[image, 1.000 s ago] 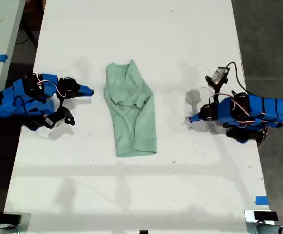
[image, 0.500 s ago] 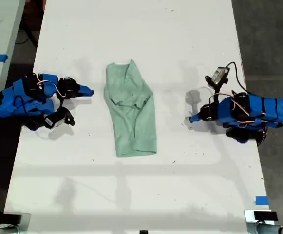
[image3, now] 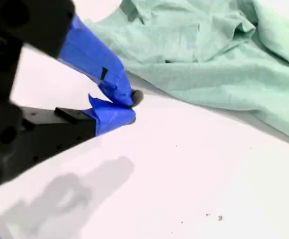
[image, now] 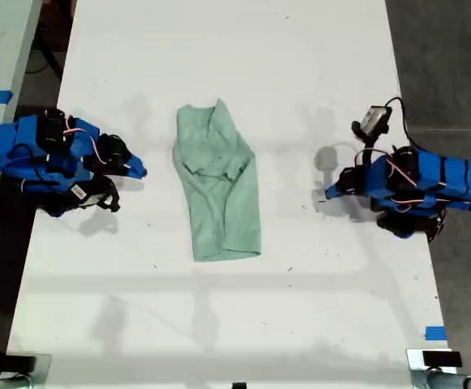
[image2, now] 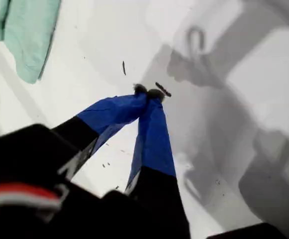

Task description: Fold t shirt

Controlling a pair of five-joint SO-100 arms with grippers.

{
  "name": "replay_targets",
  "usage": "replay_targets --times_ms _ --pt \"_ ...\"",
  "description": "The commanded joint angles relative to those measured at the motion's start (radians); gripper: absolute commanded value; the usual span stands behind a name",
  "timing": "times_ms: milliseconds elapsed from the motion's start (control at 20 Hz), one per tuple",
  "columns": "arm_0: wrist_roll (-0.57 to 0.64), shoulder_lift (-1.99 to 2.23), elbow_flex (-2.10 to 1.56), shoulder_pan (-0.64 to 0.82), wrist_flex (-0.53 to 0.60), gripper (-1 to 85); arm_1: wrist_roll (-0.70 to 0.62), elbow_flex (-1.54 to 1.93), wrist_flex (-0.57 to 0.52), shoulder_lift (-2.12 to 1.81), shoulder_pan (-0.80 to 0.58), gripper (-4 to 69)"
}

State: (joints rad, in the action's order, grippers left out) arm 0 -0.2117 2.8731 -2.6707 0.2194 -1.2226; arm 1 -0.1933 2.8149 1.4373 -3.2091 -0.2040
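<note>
A: Item one, the task piece?

B: Small pale mint-green t shirt (image: pixel 219 182) of soft wrinkled cloth. It lies on the white table (image: pixel 300 308) between the two arms, already doubled into a long strip. Collar end away from the camera in the exterior view, hem end nearer.

A: Item two?

B: My first gripper (image2: pixel 148 92), blue-taped. Jaws pressed together, nothing held. It sits at the exterior view's right, well apart from the cloth.

A: Item three?

B: My second gripper (image3: pixel 132 107), same make. Tips touching, empty, near the shirt's edge on the exterior view's left.

A: Risks, as judged?

B: The crosswise fold looks undone. Coming down with the jaws closed would push the cloth and bunch it. A shallow pinch may catch only the top layer and peel the strip open. Lifting by one arm alone would likely skew the fold. Soft cloth may also drag on the table and crease unevenly
</note>
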Motion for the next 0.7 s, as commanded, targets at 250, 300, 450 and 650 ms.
replay_targets --times_ms 250,300,450,650 --pt "0.002 -1.062 1.129 -0.207 -0.207 15.6 0.064 -0.692 -0.13 0.807 0.235 4.8" --pt "0.011 -1.157 1.23 -0.241 -0.221 18.1 0.052 -0.781 -0.141 0.905 0.258 10.7" --pt "-0.051 -1.37 1.407 -0.341 -0.235 20.1 0.02 -1.028 -0.153 1.175 0.313 28.3" --pt "-0.146 -1.657 1.542 -0.46 -0.225 19.8 -0.012 -1.259 -0.16 1.45 0.347 33.6"
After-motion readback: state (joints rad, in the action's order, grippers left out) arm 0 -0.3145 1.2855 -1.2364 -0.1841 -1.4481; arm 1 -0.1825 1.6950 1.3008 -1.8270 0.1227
